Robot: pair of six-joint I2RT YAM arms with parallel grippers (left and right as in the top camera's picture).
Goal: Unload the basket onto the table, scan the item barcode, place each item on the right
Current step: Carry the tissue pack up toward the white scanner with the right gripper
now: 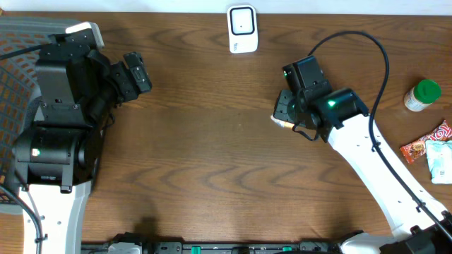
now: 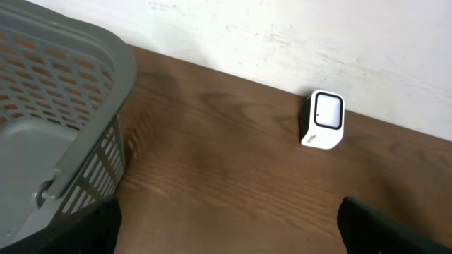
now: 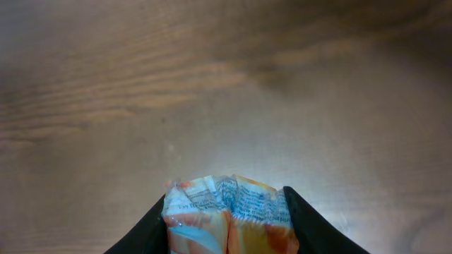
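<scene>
My right gripper [image 3: 227, 219] is shut on an orange and white crinkled snack packet [image 3: 226, 212] with small print on its end, held above the brown table. From overhead only a pale edge of the packet [image 1: 282, 122] shows under the right gripper [image 1: 289, 109], right of centre. The white barcode scanner [image 1: 242, 29] stands at the table's far edge, apart from the packet; it also shows in the left wrist view as the scanner [image 2: 324, 120] by the wall. My left gripper [image 2: 226, 226] is open with nothing between its fingers, at the left near the basket.
A grey plastic basket [image 2: 63, 106] stands at the far left. At the right edge lie a green-capped bottle [image 1: 422, 94], a red snack packet [image 1: 424, 143] and a pale green packet [image 1: 439, 161]. A black cable [image 1: 367, 42] loops over the right arm.
</scene>
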